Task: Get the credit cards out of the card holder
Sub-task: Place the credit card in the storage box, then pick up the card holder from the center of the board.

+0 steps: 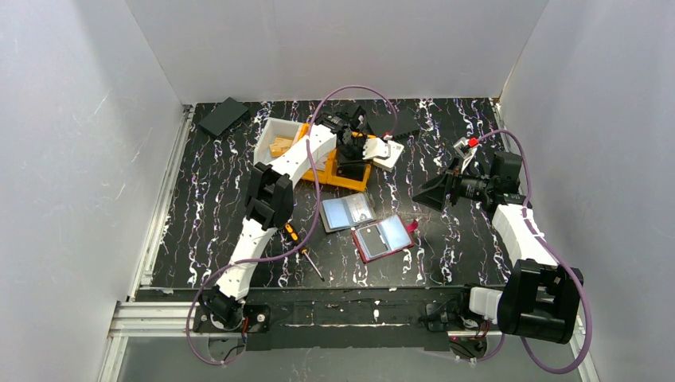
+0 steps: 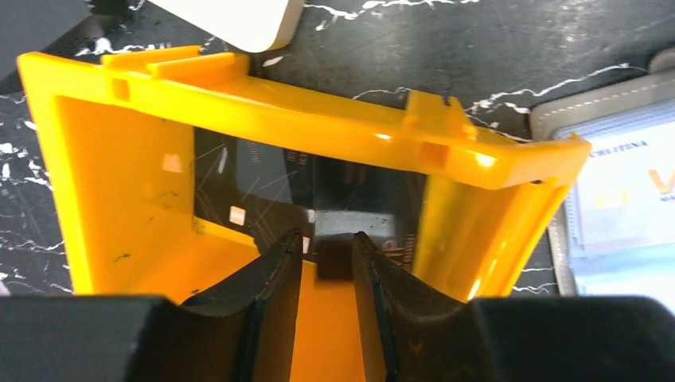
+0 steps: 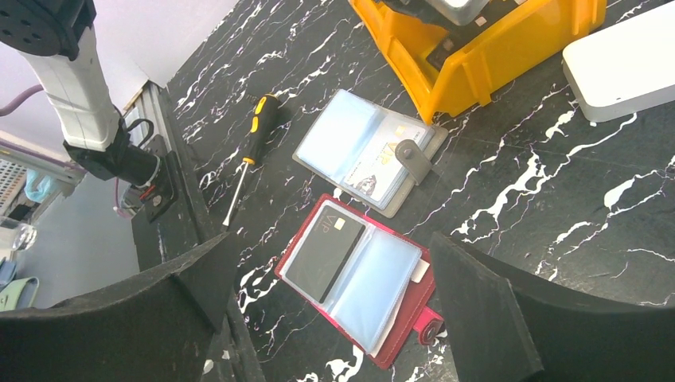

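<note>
Two card holders lie open on the black marbled table: a grey one (image 1: 348,212) (image 3: 362,151) and a red one (image 1: 384,237) (image 3: 358,278). A black credit card (image 3: 325,253) sits in the red holder's left sleeve. A light card (image 3: 392,169) shows in the grey holder. My left gripper (image 2: 326,243) (image 1: 350,155) reaches down into the orange bin (image 2: 119,175) (image 1: 354,179); its jaws stand a little apart over a dark card (image 2: 255,179) lying on the bin floor, with a blurred dark shape at their tips. My right gripper (image 3: 330,243) (image 1: 430,193) hovers wide open above the red holder, holding nothing.
A screwdriver (image 1: 302,248) (image 3: 251,143) lies left of the holders. A white box (image 1: 280,139) stands beside the bin, a flat white device (image 1: 388,151) (image 3: 629,68) right of it. Flat black pieces (image 1: 223,116) lie at the back. White walls enclose the table.
</note>
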`<action>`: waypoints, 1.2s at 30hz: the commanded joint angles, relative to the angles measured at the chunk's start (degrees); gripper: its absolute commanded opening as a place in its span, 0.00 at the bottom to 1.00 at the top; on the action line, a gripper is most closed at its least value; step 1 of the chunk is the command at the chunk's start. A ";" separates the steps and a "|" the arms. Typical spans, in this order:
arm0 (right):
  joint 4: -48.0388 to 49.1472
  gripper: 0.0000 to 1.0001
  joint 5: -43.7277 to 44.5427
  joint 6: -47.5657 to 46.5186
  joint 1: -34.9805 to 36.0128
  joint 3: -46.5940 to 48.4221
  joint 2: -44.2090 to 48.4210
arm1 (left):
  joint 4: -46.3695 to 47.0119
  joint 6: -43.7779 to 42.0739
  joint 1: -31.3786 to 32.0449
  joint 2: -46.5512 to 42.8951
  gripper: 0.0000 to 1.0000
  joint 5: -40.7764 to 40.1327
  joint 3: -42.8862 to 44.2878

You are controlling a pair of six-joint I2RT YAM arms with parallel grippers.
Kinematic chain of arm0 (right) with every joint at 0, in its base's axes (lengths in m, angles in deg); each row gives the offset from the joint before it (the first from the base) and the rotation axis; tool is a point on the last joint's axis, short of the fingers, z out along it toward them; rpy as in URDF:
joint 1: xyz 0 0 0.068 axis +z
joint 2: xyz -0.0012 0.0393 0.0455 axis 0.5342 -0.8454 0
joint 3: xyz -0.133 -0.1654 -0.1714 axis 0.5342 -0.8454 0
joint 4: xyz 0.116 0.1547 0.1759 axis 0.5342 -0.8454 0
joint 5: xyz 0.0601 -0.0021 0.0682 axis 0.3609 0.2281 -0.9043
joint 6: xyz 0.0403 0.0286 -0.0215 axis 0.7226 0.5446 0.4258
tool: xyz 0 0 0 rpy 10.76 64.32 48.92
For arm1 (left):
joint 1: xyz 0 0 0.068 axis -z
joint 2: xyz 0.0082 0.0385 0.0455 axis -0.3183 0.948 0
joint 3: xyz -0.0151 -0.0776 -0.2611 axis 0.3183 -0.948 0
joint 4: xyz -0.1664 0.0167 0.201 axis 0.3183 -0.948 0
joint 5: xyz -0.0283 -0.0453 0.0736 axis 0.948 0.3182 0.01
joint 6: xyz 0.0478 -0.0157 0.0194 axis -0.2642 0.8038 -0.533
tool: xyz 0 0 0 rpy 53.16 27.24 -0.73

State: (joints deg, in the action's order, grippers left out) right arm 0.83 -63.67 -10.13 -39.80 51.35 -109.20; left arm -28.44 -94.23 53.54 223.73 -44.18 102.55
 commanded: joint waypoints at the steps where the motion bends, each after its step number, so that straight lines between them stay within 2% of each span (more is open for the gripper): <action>1: 2.23 0.98 -1.65 0.52 -0.51 -0.99 -0.09 | 2.86 2.64 -0.30 -1.66 0.31 -2.22 -0.62; 7: 2.55 0.98 -1.71 0.65 -0.58 -1.17 0.15 | 7.05 7.85 -0.27 -5.31 0.42 -4.26 -1.93; 13: 2.86 0.98 -1.45 0.25 -0.89 -1.35 0.92 | 15.39 21.48 -0.27 -16.75 0.58 -4.33 -11.10; 15: 2.33 0.98 -1.29 -0.43 -1.04 -1.20 1.12 | 18.71 27.87 -0.35 -21.95 0.62 -3.23 -16.53; 20: -2.82 0.98 0.10 -5.56 -1.38 0.25 1.23 | 34.19 43.99 -0.42 -39.22 0.65 2.72 -39.06; 22: -5.82 0.98 1.03 -8.67 -1.46 1.12 1.09 | 40.56 52.57 -0.72 -45.91 0.66 3.99 -49.28; 27: -11.49 0.98 2.07 -15.27 -1.57 2.59 1.56 | 52.95 76.96 -2.26 -59.72 0.67 6.36 -68.40; 30: -12.80 0.98 2.55 -17.69 -1.64 2.54 2.62 | 55.78 90.28 -2.70 -65.98 0.73 5.67 -77.28; 34: -13.38 0.98 3.08 -18.94 -1.79 2.00 3.99 | 56.32 103.07 -3.20 -70.89 0.93 8.50 -85.67; 36: -13.64 0.98 3.08 -19.68 -2.04 1.75 4.49 | 57.57 108.33 -3.33 -72.30 0.98 10.60 -89.41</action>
State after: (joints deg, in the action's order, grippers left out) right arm -11.47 -60.55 -26.13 -41.06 51.46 -106.75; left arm 25.05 -3.63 50.54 155.36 -38.09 18.92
